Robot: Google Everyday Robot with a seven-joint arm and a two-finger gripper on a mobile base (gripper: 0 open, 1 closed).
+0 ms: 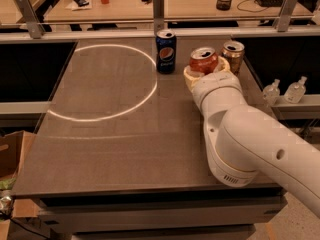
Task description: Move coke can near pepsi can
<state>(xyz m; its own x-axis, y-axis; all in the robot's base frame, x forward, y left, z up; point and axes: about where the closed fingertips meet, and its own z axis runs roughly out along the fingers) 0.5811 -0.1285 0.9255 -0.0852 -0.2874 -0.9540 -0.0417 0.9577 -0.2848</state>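
The coke can (pixel 203 60), red-orange with a silver top, stands at the back right of the table. My gripper (pixel 205 74) is closed around its lower part, with cream fingers (pixel 190 76) on both sides of it. The pepsi can (pixel 166 51), dark blue with a round logo, stands upright a little to the left of the coke can, near the table's back edge. My white arm (pixel 240 129) reaches in from the lower right and hides the bottom of the coke can.
A gold-tan can (pixel 232 55) stands just right of the coke can. A bright ring of light (pixel 102 81) lies on the dark table (pixel 100 149). A metal rail (pixel 160 31) runs along the back edge. Two small bottles (pixel 285 91) sit on a shelf to the right.
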